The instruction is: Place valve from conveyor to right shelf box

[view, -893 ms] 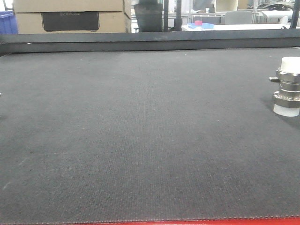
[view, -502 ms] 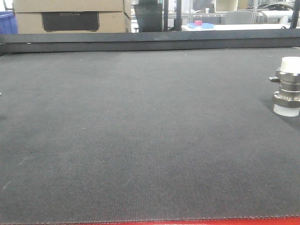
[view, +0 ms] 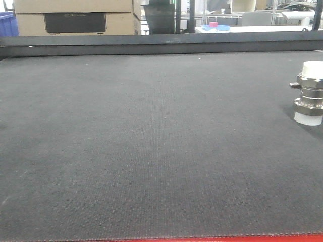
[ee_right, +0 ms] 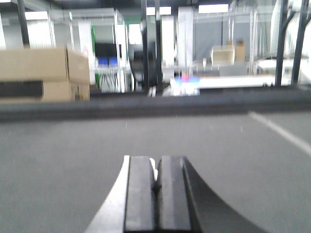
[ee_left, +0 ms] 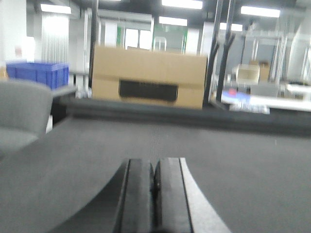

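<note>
The valve (view: 309, 93) stands upright on the dark grey conveyor (view: 151, 146) at the far right edge of the front view, silver hex rings between white caps, a short stub pointing left. No gripper shows in that view. In the left wrist view my left gripper (ee_left: 155, 170) hovers over the belt (ee_left: 233, 165), shut with nothing between its pads. The right wrist view shows my right gripper (ee_right: 156, 167) shut too, over bare belt (ee_right: 63, 160). The valve appears in neither wrist view. The right shelf is out of view.
A black rail (view: 161, 44) runs along the belt's far edge. Behind it stand a cardboard box (view: 75, 17) and a blue bin (view: 7, 24). A red frame strip (view: 212, 239) marks the near edge.
</note>
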`<state>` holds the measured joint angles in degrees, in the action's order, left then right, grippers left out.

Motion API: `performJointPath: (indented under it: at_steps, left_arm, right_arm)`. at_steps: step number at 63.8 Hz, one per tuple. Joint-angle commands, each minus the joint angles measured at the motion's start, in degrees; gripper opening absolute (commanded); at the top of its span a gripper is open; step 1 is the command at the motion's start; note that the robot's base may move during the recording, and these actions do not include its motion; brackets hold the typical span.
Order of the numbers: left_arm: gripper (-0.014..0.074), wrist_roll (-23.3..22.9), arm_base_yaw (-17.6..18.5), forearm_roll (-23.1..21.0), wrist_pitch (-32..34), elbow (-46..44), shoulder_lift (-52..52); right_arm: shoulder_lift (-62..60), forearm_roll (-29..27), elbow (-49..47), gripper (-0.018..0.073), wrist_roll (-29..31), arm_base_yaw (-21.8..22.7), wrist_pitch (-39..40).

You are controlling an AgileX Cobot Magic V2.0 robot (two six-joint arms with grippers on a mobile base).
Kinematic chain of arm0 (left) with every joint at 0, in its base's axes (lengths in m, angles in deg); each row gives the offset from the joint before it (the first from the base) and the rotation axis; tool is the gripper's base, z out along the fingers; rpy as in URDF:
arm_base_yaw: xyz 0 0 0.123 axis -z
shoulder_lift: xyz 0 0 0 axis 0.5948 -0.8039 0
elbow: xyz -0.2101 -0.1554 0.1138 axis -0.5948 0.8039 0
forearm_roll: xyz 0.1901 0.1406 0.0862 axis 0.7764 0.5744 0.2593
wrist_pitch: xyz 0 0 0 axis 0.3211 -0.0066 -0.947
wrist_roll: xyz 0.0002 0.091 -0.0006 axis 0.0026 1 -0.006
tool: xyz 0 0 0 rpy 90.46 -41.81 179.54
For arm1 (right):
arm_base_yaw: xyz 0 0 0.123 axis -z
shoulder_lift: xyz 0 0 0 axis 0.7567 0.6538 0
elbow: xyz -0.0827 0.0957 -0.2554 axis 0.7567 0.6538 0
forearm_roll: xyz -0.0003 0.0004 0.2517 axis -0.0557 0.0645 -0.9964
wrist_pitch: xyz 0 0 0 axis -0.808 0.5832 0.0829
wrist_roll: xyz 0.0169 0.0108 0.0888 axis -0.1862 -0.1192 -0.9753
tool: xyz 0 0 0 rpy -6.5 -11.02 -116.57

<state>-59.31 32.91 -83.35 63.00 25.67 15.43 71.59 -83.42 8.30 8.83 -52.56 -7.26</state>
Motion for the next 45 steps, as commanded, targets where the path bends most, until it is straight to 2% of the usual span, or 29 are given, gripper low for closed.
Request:
performJointPath:
  at_steps: [1, 5, 10, 15, 21, 25, 26, 27, 32, 37, 41, 45]
  left_arm:
    - [-0.0111, -0.4, -0.1, -0.3, 1.8, -2.8, 0.3]
    - [-0.0111, -0.4, -0.1, -0.3, -1.6, -6.6, 0.3]
    - [-0.0104, -0.4, -0.1, 0.3, -9.1, -12.1, 0.3]
    - [-0.0036, -0.4, -0.1, 0.7, -16.5, -18.1, -2.5]
    - [0.0141, -0.4, -0.1, 0.8, -23.9, -24.2, -7.2]
    - [0.0282, -0.4, -0.1, 0.8, -26.1, -27.6, -10.2]
    - [0.0312, -0.4, -0.1, 0.8, -26.6, -28.3, -11.0]
    - [0.0341, -0.4, -0.1, 0.8, -27.0, -29.0, -12.2]
    - [0.0481, -0.4, -0.1, 0.8, -29.4, -32.5, -16.8]
    - [0.0551, -0.4, -0.1, 0.6, -33.2, -36.0, -21.8]
    - [0.059, -0.4, 0.1, -0.8, -36.3, -38.6, -25.6]
    - [0.059, -0.4, 1.2, -1.7, -38.8, -41.3, -29.0]
  right_arm:
    - [-0.2, 0.2, -3.6, -0.0162, 0.0, 0.3, 1.7]
    - [-0.2, 0.2, -8.9, -0.0162, 0.0, 0.3, -2.9]
    - [-0.2, 0.2, -14.4, -0.0162, 0.0, 0.3, -7.7]
    - [1.5, 0.2, -20.3, -0.0144, 0.0, 0.3, -11.4]
    - [5.5, 0.2, -25.4, -0.0023, 0.0, 0.3, -13.6]
    - [8.4, 0.2, -27.8, 0.0106, 0.0, 0.3, -14.2]
    - [9.4, 0.2, -28.5, 0.0174, 0.0, 0.3, -14.3]
    - [10.0, 0.2, -28.9, 0.0193, 0.0, 0.3, -14.5]
    - [13.6, 0.2, -30.2, 0.0394, 0.0, 0.3, -14.5]
    - [17.0, 0.6, -30.4, 0.0579, 0.0, 0.3, -14.6]
    - [19.2, 2.3, -30.4, 0.0568, 0.0, 0.3, -14.1]
    - [22.0, 2.5, -30.9, 0.0568, 0.0, 0.3, -13.4]
